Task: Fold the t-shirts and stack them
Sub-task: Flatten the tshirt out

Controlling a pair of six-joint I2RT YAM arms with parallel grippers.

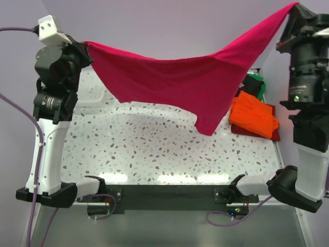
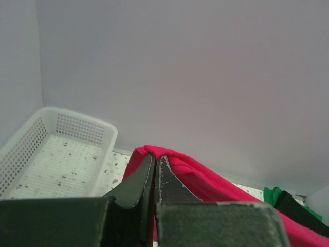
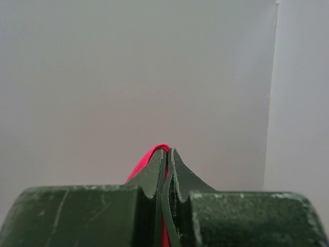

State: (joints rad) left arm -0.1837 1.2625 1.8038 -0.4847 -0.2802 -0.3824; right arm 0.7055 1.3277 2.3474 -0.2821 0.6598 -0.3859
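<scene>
The crimson-pink t-shirt (image 1: 180, 82) hangs stretched in the air between both arms, sagging in the middle above the speckled table (image 1: 149, 144). My left gripper (image 1: 85, 45) is shut on its left corner; in the left wrist view the cloth (image 2: 205, 180) bunches round the closed fingers (image 2: 169, 185). My right gripper (image 1: 294, 6) is shut on its right corner, held higher; in the right wrist view a sliver of pink cloth (image 3: 146, 160) shows at the closed fingertips. A folded orange t-shirt (image 1: 253, 114) lies on a dark red one (image 1: 276, 135) at the right, with black (image 1: 253, 82) and green (image 1: 262, 88) shirts behind.
A white mesh basket (image 2: 56, 154) stands at the table's far left, behind my left arm. A lilac wall closes the back. The table's dark front rail (image 1: 164, 193) runs between the arm bases.
</scene>
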